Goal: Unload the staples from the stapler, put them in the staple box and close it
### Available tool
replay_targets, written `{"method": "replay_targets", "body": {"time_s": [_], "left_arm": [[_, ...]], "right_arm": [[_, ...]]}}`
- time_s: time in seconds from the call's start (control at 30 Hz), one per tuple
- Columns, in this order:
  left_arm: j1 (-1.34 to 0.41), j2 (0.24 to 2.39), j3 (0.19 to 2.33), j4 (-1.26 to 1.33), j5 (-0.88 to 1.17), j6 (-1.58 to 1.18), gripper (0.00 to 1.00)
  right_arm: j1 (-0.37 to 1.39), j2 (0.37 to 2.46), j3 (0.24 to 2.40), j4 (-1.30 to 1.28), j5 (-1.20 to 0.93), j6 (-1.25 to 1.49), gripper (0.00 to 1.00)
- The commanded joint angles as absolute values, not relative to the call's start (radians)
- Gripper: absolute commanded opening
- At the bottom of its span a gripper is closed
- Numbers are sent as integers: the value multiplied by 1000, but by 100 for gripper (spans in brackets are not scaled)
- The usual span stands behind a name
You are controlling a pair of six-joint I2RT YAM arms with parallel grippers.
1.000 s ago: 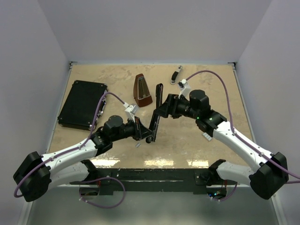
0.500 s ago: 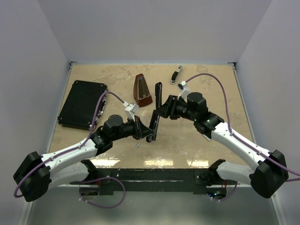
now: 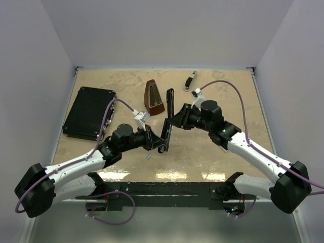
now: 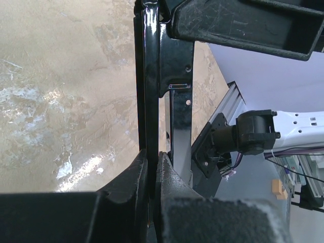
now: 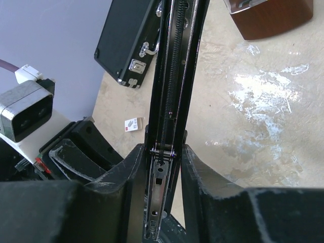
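The stapler (image 3: 167, 120), a slim black-and-silver bar, appears opened out lengthwise and is seen near the middle of the table, its long line running from the near side toward the far side at a slight tilt. Its thin black arm (image 4: 151, 76) is pinched at the near end by the left gripper (image 4: 152, 164). The magazine channel (image 5: 174, 76), with a coiled spring exposed along it, is clasped between the fingers of the right gripper (image 5: 164, 152).
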State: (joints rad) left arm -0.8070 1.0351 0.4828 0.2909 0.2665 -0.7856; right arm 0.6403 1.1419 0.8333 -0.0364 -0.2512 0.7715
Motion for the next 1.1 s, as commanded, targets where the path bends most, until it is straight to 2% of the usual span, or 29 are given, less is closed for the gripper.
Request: {"method": "replay_targets", "body": {"time_s": [0.0,0.03,0.13,0.33,0.4,0.67,0.73,0.8,1.07], "left_arm": [[-804,1031,542,440,259,-778,0],[-804,1032,545,442,267,-772,0],[-802,1038,555,420,279,-752,0],[-804,1039,560,397,293,-727,33],[-802,1031,561,388,290,-716,38],[-802,1006,583,296,282,-654,40],[-802,1002,581,279,282,-644,44],[-802,996,581,273,287,-632,55],[-802,991,643,177,284,-542,58]], "right_arm": [[649,1152,833,-5,-249,793,22],[647,1152,831,17,-247,795,11],[647,1149,824,29,-235,801,0],[646,1155,838,34,-181,793,0],[647,1169,844,40,-157,792,0],[640,1233,887,17,-83,744,0],[630,1253,903,5,-58,732,0],[618,1267,920,3,-46,716,0],[473,1325,954,-96,-3,629,0]]}}
